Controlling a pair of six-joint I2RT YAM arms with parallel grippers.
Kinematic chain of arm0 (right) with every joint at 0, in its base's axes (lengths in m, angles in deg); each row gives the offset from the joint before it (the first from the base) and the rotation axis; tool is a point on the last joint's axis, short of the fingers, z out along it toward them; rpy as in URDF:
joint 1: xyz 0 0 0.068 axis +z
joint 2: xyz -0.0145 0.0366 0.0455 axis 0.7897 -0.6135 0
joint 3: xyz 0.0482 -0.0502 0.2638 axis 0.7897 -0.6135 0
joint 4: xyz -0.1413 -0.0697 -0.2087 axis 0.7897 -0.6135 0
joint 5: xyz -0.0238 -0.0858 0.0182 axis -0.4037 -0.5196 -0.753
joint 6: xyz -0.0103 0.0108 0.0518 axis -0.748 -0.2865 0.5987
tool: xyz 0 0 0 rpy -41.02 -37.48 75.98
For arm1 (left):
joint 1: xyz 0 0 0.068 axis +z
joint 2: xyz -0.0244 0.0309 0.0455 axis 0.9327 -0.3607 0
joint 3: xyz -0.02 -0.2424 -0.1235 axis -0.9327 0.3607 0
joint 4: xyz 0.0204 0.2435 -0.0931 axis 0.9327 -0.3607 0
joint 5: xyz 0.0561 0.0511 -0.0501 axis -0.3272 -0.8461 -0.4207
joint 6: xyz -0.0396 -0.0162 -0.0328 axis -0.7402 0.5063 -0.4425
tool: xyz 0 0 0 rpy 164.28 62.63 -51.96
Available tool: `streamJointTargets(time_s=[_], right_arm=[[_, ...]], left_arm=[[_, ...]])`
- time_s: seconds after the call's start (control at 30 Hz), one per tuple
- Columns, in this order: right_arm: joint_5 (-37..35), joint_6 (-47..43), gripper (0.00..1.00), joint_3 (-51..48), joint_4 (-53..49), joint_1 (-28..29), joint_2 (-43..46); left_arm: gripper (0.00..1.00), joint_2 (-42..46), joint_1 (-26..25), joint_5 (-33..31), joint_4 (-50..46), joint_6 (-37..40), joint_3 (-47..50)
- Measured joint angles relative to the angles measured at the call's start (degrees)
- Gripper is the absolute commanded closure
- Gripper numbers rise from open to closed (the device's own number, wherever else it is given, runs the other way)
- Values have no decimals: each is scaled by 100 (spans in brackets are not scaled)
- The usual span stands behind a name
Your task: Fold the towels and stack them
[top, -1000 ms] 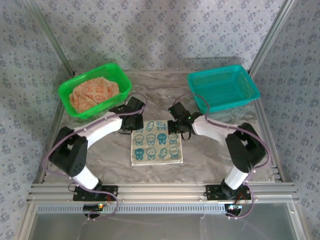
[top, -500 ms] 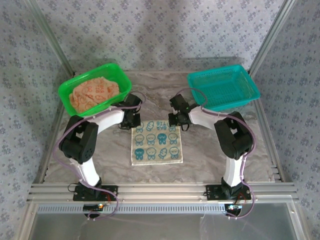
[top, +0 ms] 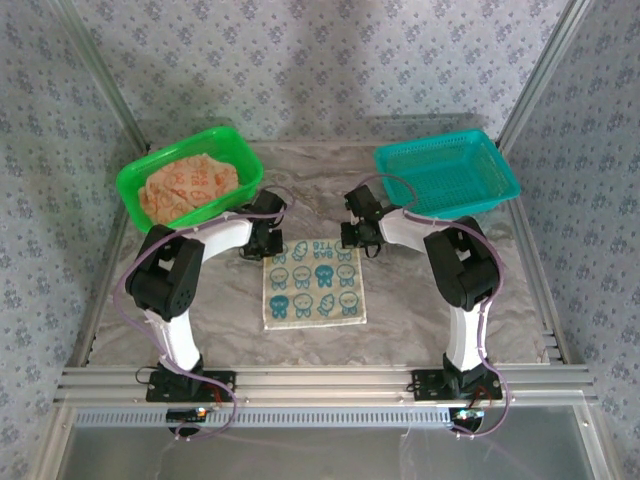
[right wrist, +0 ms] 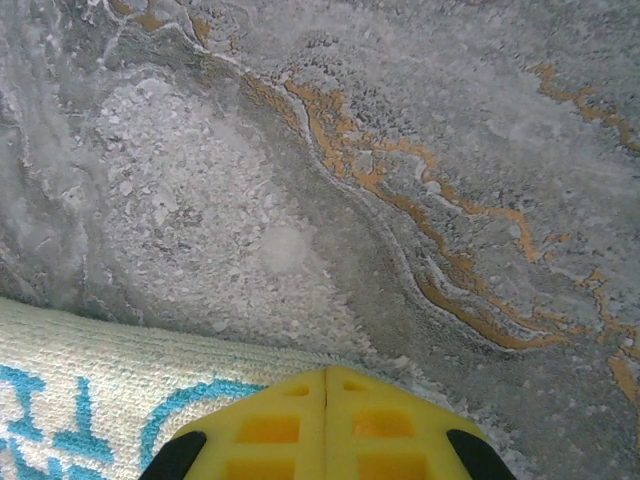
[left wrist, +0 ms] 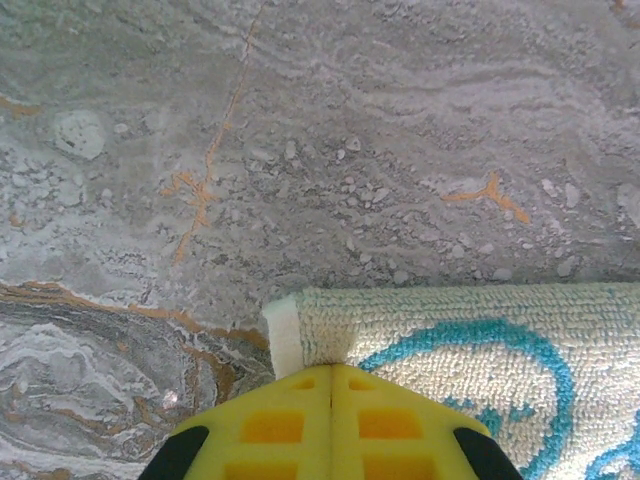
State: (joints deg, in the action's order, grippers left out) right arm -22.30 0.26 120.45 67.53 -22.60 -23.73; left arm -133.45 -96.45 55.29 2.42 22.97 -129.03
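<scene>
A cream towel with teal figures (top: 313, 283) lies flat in the middle of the table. My left gripper (top: 267, 240) is at its far left corner, and in the left wrist view the yellow fingertips (left wrist: 331, 367) are shut, pinching the puckered corner of the towel (left wrist: 470, 340). My right gripper (top: 358, 238) is at the far right corner. There the shut tips (right wrist: 327, 370) sit over the edge of the towel (right wrist: 90, 370), hiding the corner itself. An orange printed towel (top: 190, 185) lies crumpled in the green basket (top: 133, 190).
A teal basket (top: 500, 185) stands at the back right, close behind the right arm. The green basket is just behind the left arm. Marbled tabletop (top: 420, 300) lies bare on both sides of the towel. Metal frame rails run along the near edge.
Both arms have drawn in, elbows swinging toward the middle, and the grippers have shifted slightly toward the far edge. The towel's far edge now lies flat. Both grippers stayed shut.
</scene>
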Motion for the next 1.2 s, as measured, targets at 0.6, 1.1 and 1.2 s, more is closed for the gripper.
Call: streamJointTargets(time_s=[0.6,1.1,1.2], right_arm=[[129,291,72,367,-407,-315,157],[173,522,68,376,-422,-389,-76],[201,529,67,374,-378,-387,-125]], left_arm=[[73,107,267,192,-267,-66,-411],[64,-229,284,380,-251,-87,-507],[63,-251,284,380,-251,-87,-507]])
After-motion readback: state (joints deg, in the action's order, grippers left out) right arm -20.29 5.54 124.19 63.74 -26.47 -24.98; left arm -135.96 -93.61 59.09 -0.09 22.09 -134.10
